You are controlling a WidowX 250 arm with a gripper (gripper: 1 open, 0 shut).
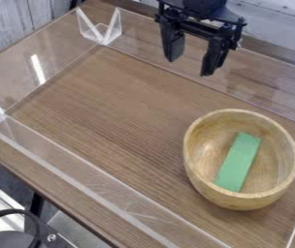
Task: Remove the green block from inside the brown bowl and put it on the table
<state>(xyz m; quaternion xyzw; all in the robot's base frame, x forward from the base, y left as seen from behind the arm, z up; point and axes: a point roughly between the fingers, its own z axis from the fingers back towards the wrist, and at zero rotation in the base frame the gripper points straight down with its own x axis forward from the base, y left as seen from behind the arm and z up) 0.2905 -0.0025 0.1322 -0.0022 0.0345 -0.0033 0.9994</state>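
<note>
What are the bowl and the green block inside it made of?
The bowl looks like wood, smooth and maybe lightly polished: it is light tan with a thick rim. The green block might be painted wood or plastic. It is one plain, even green, so the picture doesn't settle which.

brown bowl (194, 152): 1 | green block (239, 162): 1 | table (124, 97): 1

Plain bright green is shown by the block (240, 162) inside the bowl (197, 153), light tan with visible grain; brown wood grain is seen on the bench (112, 102) around the bowl.
</note>
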